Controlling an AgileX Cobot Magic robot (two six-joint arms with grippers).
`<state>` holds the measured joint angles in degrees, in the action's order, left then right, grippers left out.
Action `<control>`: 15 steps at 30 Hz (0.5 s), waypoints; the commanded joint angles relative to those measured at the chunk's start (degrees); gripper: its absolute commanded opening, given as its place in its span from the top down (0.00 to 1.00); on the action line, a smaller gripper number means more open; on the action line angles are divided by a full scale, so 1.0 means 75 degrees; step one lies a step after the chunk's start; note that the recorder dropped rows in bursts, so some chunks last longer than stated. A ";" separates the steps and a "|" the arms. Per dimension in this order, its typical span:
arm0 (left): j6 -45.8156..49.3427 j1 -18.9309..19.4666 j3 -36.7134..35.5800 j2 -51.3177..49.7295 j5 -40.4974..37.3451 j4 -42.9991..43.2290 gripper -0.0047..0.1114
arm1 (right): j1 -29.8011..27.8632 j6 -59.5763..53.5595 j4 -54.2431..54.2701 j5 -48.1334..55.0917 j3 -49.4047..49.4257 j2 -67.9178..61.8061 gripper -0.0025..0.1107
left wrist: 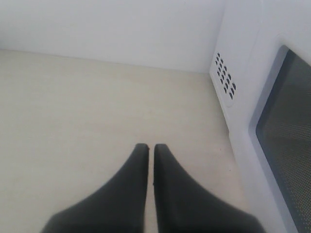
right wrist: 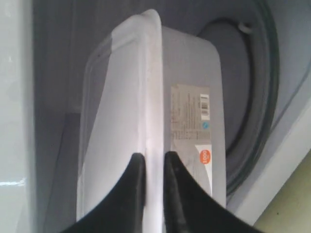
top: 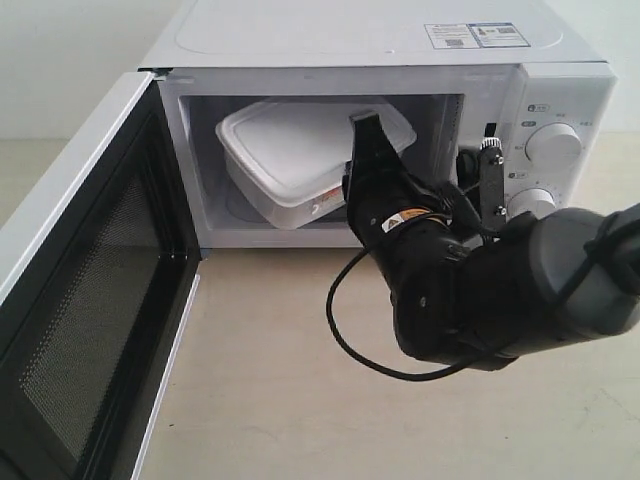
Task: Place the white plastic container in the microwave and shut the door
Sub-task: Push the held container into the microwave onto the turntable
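The white plastic container (top: 300,150) sits tilted inside the cavity of the microwave (top: 400,60), its labelled side facing out. My right gripper (top: 365,130) reaches in through the opening and is shut on the container's lid rim (right wrist: 151,121), one finger on each side of it. The label with a red mark (right wrist: 194,131) shows beside the fingers. The door (top: 90,300) hangs wide open at the left, mesh side inward. My left gripper (left wrist: 151,148) is shut with nothing in it, over the bare counter beside the microwave's vented side wall (left wrist: 226,77).
The right arm's bulky body (top: 500,290) and its black cable (top: 350,340) hang over the beige counter (top: 280,400) in front of the microwave. Two round knobs (top: 553,145) are on the right panel. The glass turntable (right wrist: 257,97) lies under the container.
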<state>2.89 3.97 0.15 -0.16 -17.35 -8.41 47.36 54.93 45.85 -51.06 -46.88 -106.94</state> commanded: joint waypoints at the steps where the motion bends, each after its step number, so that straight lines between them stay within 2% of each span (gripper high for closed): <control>1: -0.0041 0.0017 -0.0020 0.0021 0.0058 0.0036 0.92 | 0.0023 0.0242 0.0261 -0.0451 -0.0171 -0.0262 0.98; 15: -0.0041 0.0017 -0.0020 0.0021 0.0058 0.0036 0.92 | -0.0005 -0.0525 0.0626 -0.0459 -0.1138 -0.0764 0.98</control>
<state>2.89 3.97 0.15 -0.16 -17.35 -8.41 47.47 52.44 49.88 -53.07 -53.90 -112.31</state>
